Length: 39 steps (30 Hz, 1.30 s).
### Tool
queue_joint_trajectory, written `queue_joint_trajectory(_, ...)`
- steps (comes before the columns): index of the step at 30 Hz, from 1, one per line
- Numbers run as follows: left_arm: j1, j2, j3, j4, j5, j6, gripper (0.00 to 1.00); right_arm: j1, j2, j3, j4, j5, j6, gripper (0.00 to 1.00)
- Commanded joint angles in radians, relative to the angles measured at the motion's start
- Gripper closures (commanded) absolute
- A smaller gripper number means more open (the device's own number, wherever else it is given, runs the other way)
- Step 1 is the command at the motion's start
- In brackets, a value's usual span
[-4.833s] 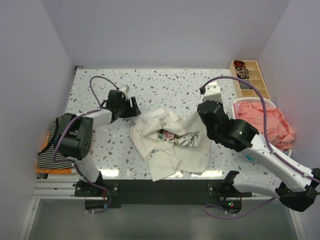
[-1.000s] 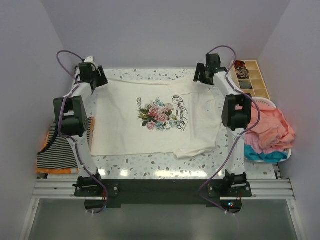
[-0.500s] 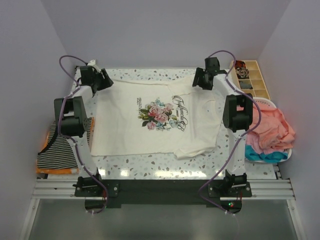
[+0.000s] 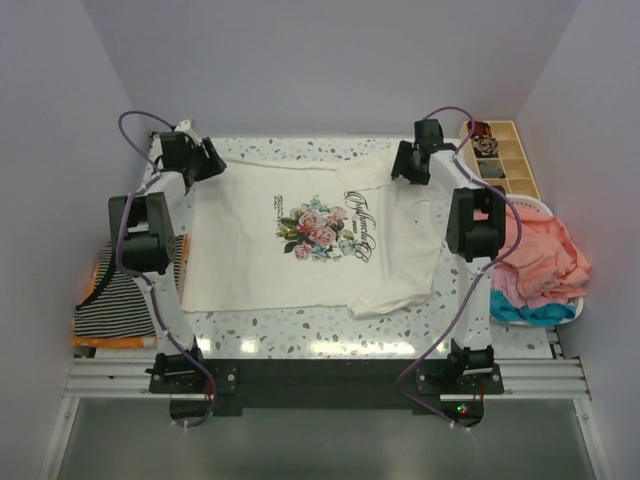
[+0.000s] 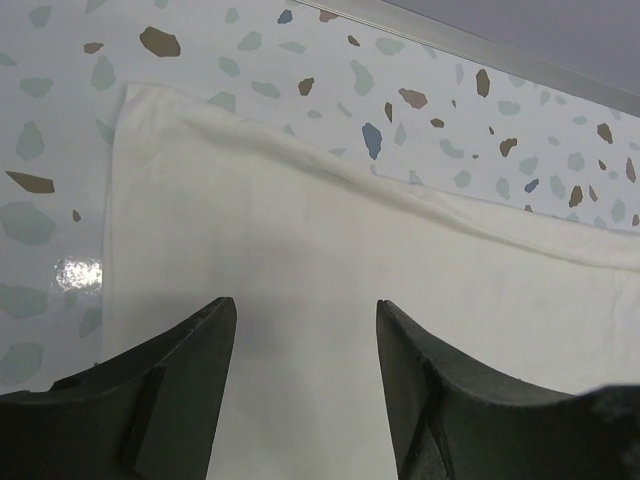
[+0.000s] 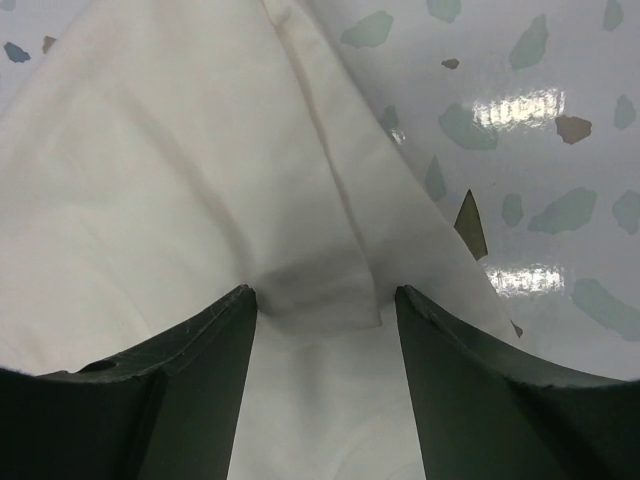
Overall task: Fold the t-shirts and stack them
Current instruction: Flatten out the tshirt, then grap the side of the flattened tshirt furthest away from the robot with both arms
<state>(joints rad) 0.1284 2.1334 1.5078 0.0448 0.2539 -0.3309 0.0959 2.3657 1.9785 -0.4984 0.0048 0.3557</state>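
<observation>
A cream t-shirt with a pink-rose print lies spread flat on the speckled table. My left gripper hangs over its far left corner. In the left wrist view the left gripper is open above the smooth cloth, with nothing between its fingers. My right gripper is over the far right part of the shirt, by a sleeve. In the right wrist view the right gripper is open too, and a folded seam of the cloth lies just ahead of its fingertips.
A black-and-white striped shirt lies on an orange one off the table's left edge. A coral-pink shirt and a blue one fill a white basket at right. A compartmented wooden tray stands at the back right.
The cream shirt, crumpled in the oldest frame, now lies spread out, and both arms have reached to its far corners. Over the last second the right gripper shifted slightly right.
</observation>
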Motion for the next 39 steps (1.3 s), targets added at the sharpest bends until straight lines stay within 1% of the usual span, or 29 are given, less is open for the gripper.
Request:
queue_joint_trajectory(1,0.004,0.023,0.041,0.052,-0.001,-0.005,0.37,-0.012,0.027,0.031,0.015,-0.043,0.015,0.39)
queue_joint_trajectory(3,0.005,0.026,0.045,0.050,-0.001,-0.005,0.37,-0.018,0.035,0.029,0.026,-0.049,0.025,0.40)
queue_joint_trajectory(7,0.004,0.029,0.045,0.049,-0.001,-0.005,0.37,-0.028,0.034,0.008,0.061,-0.106,0.035,0.48)
queue_joint_trajectory(8,0.004,0.031,0.045,0.050,-0.002,-0.005,0.37,-0.031,0.029,-0.013,0.084,-0.115,0.038,0.57)
queue_joint_trajectory(9,0.005,0.031,0.045,0.050,-0.002,-0.005,0.37,-0.032,0.026,-0.020,0.093,-0.121,0.040,0.63)
queue_joint_trajectory(10,0.005,0.031,0.045,0.050,-0.004,-0.007,0.37,-0.033,0.024,-0.023,0.095,-0.127,0.042,0.75)
queue_joint_trajectory(11,0.005,0.031,0.043,0.052,-0.004,-0.007,0.37,-0.033,0.020,-0.026,0.095,-0.132,0.042,0.91)
queue_joint_trajectory(12,0.007,0.030,0.045,0.052,-0.004,-0.007,0.37,-0.035,0.015,-0.030,0.101,-0.134,0.040,0.98)
queue_joint_trajectory(13,0.008,0.030,0.045,0.055,-0.002,-0.008,0.37,-0.035,0.007,-0.036,0.106,-0.132,0.040,1.00)
queue_joint_trajectory(15,0.008,0.030,0.051,0.052,-0.001,-0.011,0.37,-0.035,-0.020,-0.067,0.126,-0.123,0.035,0.99)
queue_joint_trajectory(20,0.017,0.026,0.069,0.061,0.025,-0.023,0.36,-0.036,-0.077,-0.104,0.136,-0.114,0.017,1.00)
queue_joint_trajectory(21,0.020,0.033,0.089,0.058,0.028,-0.028,0.34,-0.035,-0.098,-0.110,0.138,-0.112,0.016,0.99)
queue_joint_trajectory(22,0.023,0.037,0.101,0.047,0.028,-0.030,0.32,-0.036,-0.108,-0.118,0.141,-0.112,0.011,0.95)
queue_joint_trajectory(24,0.031,0.052,0.143,0.041,0.018,-0.036,0.29,-0.035,-0.129,-0.122,0.138,-0.121,0.006,0.95)
queue_joint_trajectory(25,0.034,0.059,0.158,0.041,0.018,-0.043,0.28,-0.035,-0.135,-0.122,0.135,-0.126,0.003,0.97)
queue_joint_trajectory(26,0.042,0.078,0.173,0.046,0.018,-0.051,0.24,-0.036,-0.140,-0.122,0.133,-0.135,0.003,0.99)
queue_joint_trajectory(28,0.048,0.112,0.244,0.032,0.013,-0.068,0.21,-0.036,-0.151,-0.121,0.130,-0.164,0.003,1.00)
queue_joint_trajectory(29,0.050,0.159,0.279,0.017,0.015,-0.069,0.21,-0.036,-0.154,-0.121,0.130,-0.169,0.005,1.00)
queue_joint_trajectory(30,0.050,0.184,0.355,-0.028,0.013,-0.072,0.21,-0.035,-0.158,-0.121,0.129,-0.180,0.005,1.00)
queue_joint_trajectory(32,0.050,0.244,0.408,-0.043,0.010,-0.076,0.21,-0.035,-0.167,-0.122,0.127,-0.189,0.005,1.00)
queue_joint_trajectory(33,0.051,0.259,0.437,-0.077,0.007,-0.079,0.21,-0.035,-0.172,-0.124,0.126,-0.193,0.003,1.00)
queue_joint_trajectory(39,0.050,0.348,0.509,-0.128,-0.019,-0.079,0.21,-0.033,-0.200,-0.121,0.120,-0.229,0.000,1.00)
